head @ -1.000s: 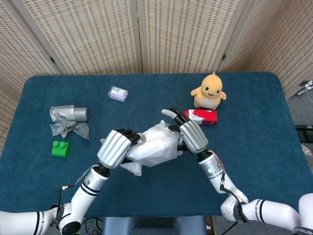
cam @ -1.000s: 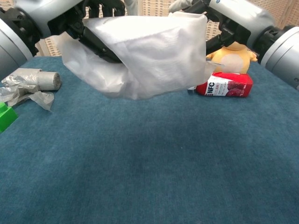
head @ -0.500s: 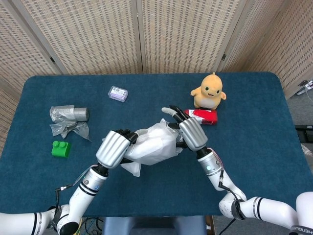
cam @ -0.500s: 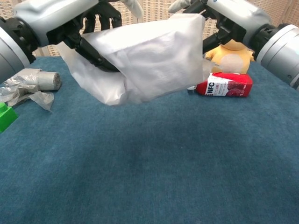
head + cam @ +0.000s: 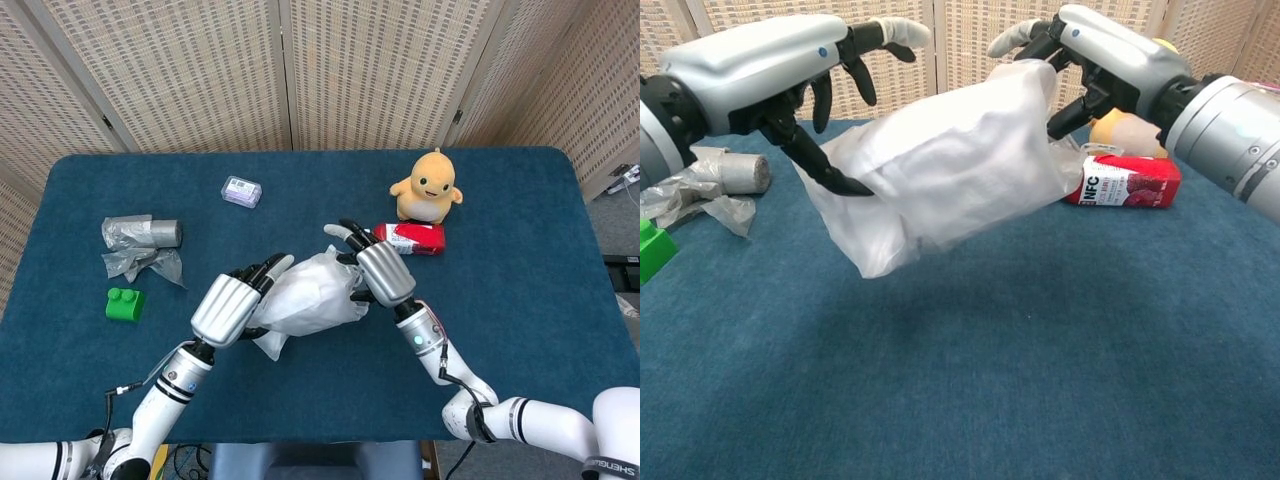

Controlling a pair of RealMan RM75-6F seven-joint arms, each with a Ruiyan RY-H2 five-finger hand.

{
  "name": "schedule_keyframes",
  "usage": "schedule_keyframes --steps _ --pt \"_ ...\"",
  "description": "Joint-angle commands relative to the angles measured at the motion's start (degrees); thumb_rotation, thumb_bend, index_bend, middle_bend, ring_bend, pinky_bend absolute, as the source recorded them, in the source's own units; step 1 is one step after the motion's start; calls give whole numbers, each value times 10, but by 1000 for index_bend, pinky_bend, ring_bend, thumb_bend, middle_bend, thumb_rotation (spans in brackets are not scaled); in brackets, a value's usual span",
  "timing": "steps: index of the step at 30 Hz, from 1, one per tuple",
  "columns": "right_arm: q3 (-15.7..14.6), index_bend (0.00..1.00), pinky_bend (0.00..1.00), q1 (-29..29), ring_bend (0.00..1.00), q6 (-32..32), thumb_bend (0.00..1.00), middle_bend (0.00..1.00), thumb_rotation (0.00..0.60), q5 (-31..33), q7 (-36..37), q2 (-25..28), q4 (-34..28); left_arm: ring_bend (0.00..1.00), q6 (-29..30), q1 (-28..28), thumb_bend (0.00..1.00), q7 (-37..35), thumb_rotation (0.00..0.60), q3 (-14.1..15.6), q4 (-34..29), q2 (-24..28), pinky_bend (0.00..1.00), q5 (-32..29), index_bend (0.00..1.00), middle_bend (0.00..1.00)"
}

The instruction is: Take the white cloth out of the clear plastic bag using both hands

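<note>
Counted on the table [image 5: 520, 300]: 1 clear plastic bag [image 5: 305, 300] with 1 white cloth [image 5: 960, 165] inside, 2 hands, left hand [image 5: 228, 306] and right hand [image 5: 380, 272], 1 yellow plush toy [image 5: 428, 185], 1 red carton [image 5: 412, 238], 1 green block [image 5: 124, 304], 1 small clear box [image 5: 241, 190], 1 grey roll [image 5: 155, 232], 1 crumpled plastic wrap [image 5: 140, 264].

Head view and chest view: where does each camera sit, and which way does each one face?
Head view: high above, facing down on the dark blue table; both forearms and hands show.
Chest view: low, near table height, facing forward; the left hand and right hand fill the top.
Shared: the clear plastic bag with white cloth, the red carton.
</note>
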Motion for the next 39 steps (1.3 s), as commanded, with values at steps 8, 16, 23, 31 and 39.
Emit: schedule_keyframes --steps 8,16,23,31,39 --pt "-12 769 315 -6 76 -10 503 186 600 8 5 4 17 295 15 13 0 -13 600 22 10 2 525 36 84 108" --pt "-16 774 315 -13 76 -14 508 190 600 17 10 7 23 295 27 21 0 -30 600 34 29 -8 538 73 152 169" --pt "-17 774 315 -17 76 -15 510 194 600 22 19 2 33 305 29 28 0 -31 600 42 40 -13 576 89 196 235" --pt "-5 775 315 -10 76 -4 511 200 600 12 52 -13 34 318 29 35 0 -33 600 43 44 -15 588 89 224 265" --pt "4 776 315 -4 76 8 513 206 600 1 77 -23 30 322 29 41 0 -35 600 44 47 -18 590 90 232 273"
